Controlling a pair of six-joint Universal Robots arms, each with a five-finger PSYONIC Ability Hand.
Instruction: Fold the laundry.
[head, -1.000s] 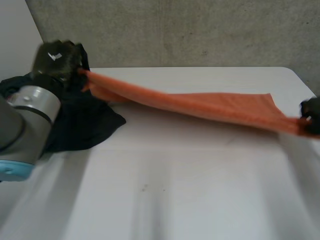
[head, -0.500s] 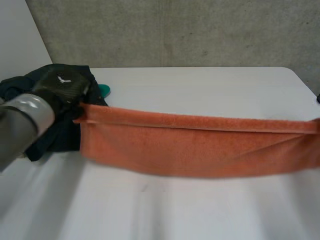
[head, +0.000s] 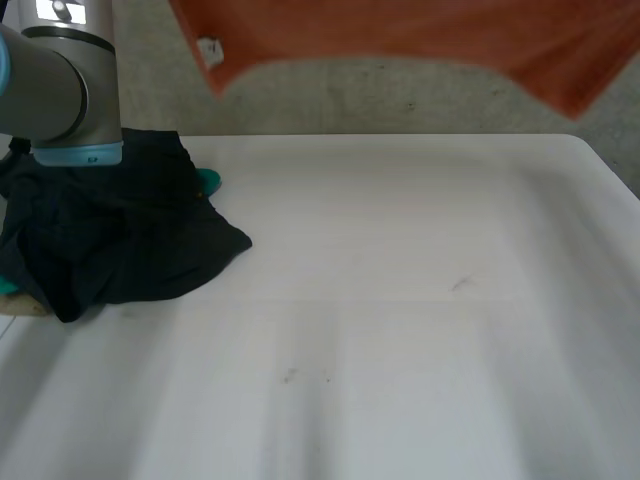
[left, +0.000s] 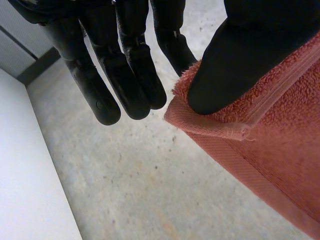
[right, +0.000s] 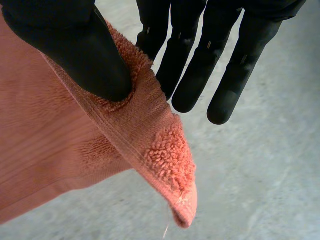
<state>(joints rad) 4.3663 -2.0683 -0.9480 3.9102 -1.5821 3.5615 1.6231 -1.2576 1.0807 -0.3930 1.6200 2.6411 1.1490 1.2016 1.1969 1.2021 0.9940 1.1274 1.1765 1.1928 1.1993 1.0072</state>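
An orange towel hangs high above the white table, stretched across the head view with a small white label near one lower corner. My left hand pinches one top corner of the towel between thumb and fingers, the other fingers straight. At the opposite top corner, my right hand pinches the towel the same way, thumb pressed on the hem. The left arm rises at the table's left side.
A heap of dark clothes lies on the table's left side, with something teal peeking out behind it. A grey concrete wall stands behind the table.
Both hands have lifted the towel from low over the table to high above it, so it now hangs spread at the head view's upper edge. The dark heap is uncovered.
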